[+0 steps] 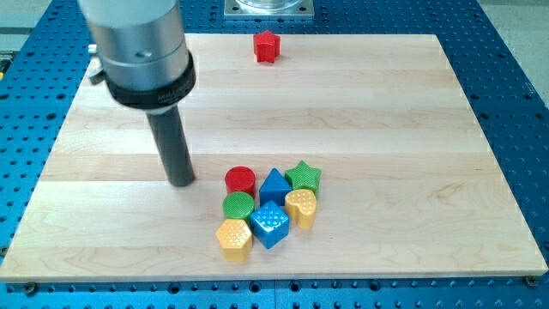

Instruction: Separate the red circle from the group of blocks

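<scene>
The red circle [240, 179] sits at the upper left of a tight group of blocks low in the middle of the wooden board [369, 112]. It touches the blue triangle [274, 185] on its right and the green circle [238, 206] below it. The group also holds a green star [304, 177], a yellow heart [301, 207], a blue cube [269, 225] and a yellow hexagon [233, 238]. My tip [181, 181] rests on the board just left of the red circle, a short gap apart from it.
A red star [267, 45] stands alone near the board's top edge, middle. The arm's grey body [141, 51] rises at the view's upper left. Blue perforated table [515, 86] surrounds the board.
</scene>
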`<control>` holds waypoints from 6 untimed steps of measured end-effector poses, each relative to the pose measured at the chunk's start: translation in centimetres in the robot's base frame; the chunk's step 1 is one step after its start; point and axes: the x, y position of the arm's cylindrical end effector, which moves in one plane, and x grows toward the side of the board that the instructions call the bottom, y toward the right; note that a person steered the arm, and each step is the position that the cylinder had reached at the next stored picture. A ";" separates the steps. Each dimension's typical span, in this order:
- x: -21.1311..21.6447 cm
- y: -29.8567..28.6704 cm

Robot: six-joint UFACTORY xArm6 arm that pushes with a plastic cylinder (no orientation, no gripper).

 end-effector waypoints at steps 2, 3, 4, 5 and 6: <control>4.3 5.0; 3.8 9.5; 1.4 10.9; -1.7 10.9; -4.7 10.0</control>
